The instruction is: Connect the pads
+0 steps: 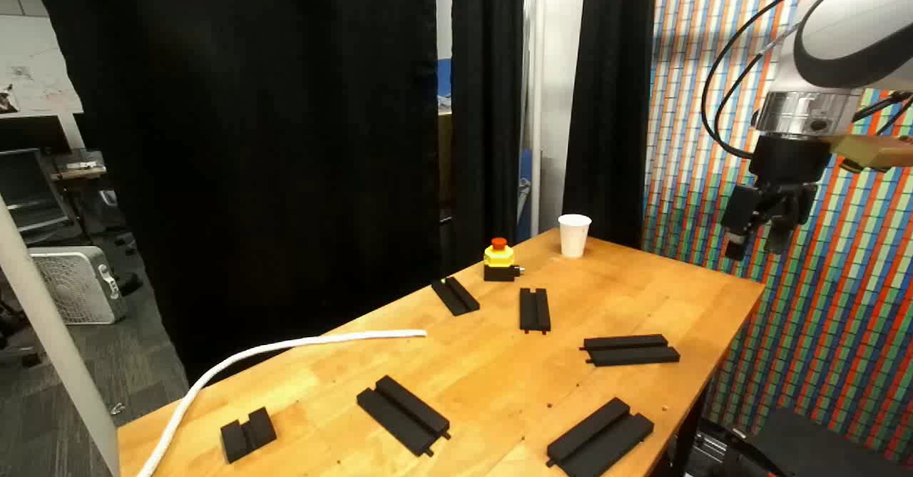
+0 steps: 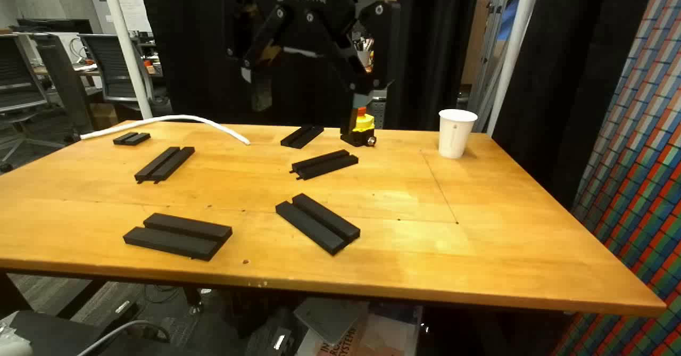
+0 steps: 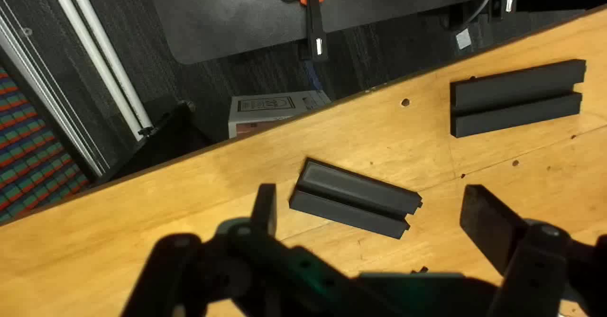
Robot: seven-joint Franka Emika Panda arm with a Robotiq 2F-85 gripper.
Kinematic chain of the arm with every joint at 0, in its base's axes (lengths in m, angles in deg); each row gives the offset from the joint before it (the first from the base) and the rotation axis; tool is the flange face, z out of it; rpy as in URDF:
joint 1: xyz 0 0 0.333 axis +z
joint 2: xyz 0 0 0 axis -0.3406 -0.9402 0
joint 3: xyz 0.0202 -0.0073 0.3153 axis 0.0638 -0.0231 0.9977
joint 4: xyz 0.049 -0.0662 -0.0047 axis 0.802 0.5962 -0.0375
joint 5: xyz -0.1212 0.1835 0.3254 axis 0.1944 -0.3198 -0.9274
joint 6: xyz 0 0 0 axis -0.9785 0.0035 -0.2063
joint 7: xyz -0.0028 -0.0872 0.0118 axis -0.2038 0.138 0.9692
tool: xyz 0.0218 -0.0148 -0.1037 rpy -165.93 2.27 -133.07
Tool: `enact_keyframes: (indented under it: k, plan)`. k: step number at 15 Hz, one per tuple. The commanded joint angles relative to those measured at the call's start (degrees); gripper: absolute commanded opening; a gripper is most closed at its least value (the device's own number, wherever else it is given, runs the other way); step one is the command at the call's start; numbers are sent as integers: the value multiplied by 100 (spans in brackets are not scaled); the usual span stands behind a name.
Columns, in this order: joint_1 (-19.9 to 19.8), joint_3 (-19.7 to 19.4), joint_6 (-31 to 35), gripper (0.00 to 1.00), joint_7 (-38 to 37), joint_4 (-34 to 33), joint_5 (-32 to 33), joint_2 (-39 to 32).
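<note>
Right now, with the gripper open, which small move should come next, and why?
I would probably turn the gripper before lowering it: in the wrist view, its fingers are apart, and the black pad showing between them lies lengthwise, roughly from finger to finger, so closing would likely meet its ends, not its long sides.

We look into what seems a robotics lab, part office.
We see a robot arm (image 1: 849, 42), a wooden bench (image 2: 479, 260), black curtains (image 1: 250, 142) and, past them, mesh-backed chairs (image 2: 110, 62), a monitor (image 1: 30, 135) and a whiteboard (image 1: 37, 78).
</note>
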Motion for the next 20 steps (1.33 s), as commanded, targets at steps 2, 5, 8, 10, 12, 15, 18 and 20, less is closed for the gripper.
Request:
enact_keyframes:
  k: [2,5,8,10,12,15,18,20]
  plan:
    - [-25,23,-8,100,17,-49,-21,-1]
    - [-24,23,-8,100,17,-52,-20,11]
    - [-12,11,-5,100,52,-71,-10,-28]
    - [30,-20,101,100,94,-135,-19,-188]
    - [120,-70,300,100,88,-200,-147,-419]
    - [283,36,670,100,-106,-262,-447,-778]
    - [423,223,1145,100,-789,-371,-1200,-1267]
    - [515,397,1533,100,-1299,-459,-1716,-1630]
